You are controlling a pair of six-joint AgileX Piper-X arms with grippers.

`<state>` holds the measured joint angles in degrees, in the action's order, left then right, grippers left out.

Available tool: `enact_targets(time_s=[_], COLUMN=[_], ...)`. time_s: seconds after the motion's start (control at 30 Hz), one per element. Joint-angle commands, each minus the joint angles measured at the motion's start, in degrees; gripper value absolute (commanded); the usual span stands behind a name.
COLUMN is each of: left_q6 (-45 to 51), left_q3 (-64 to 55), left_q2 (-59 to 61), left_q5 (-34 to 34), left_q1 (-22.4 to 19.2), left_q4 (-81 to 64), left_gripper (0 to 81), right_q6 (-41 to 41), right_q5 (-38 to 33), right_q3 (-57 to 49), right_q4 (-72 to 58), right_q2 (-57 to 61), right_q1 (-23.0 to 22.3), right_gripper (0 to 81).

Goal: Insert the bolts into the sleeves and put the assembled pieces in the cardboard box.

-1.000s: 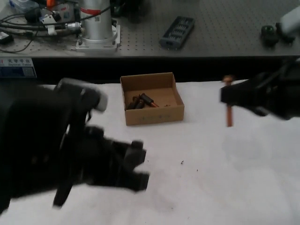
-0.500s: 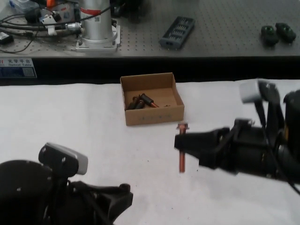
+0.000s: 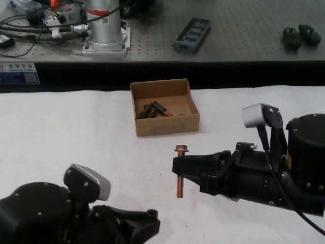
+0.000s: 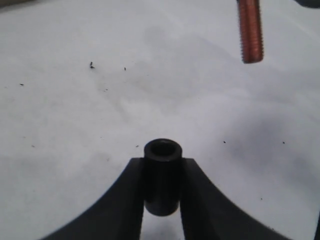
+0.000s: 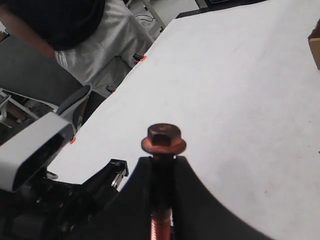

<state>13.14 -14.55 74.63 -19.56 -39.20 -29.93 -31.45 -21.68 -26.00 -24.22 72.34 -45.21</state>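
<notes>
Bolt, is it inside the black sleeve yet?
Out. The bolt hangs upright in the right hand, apart from the sleeve gripped in the left hand.

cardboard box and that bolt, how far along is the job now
Done: a few dark pieces with coppery ends already lie in the cardboard box. In hand: the right gripper holds a copper bolt upright, and the left gripper holds a black sleeve, bore up. Left: the bolt hangs apart from the sleeve, not yet inserted; then the pair goes into the box.
</notes>
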Motion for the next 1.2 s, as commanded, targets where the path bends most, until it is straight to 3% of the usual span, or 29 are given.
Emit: enact_targets(time_s=[0.0, 0.57, 1.17], left_q6=[-0.2, -3.3, -0.1], left_q3=[-0.3, -1.6, -1.8], left_q2=[0.8, 0.8, 0.8], left_q5=[-1.0, -9.9, -13.3], left_q1=[-1.1, -1.5, -1.5], left_q4=[-3.4, -8.5, -12.3], left_gripper=[2.0, 2.0, 2.0], right_q6=[0.2, 1.7, 1.7], right_q5=[-1.3, -13.8, -16.6], right_q3=[0.0, 0.0, 0.0], right_q4=[-1.5, 0.7, 0.7], right_q2=[-0.1, -0.2, -0.2], right_q1=[-0.1, 4.0, 4.4], right_gripper=[4.3, 4.3, 4.3])
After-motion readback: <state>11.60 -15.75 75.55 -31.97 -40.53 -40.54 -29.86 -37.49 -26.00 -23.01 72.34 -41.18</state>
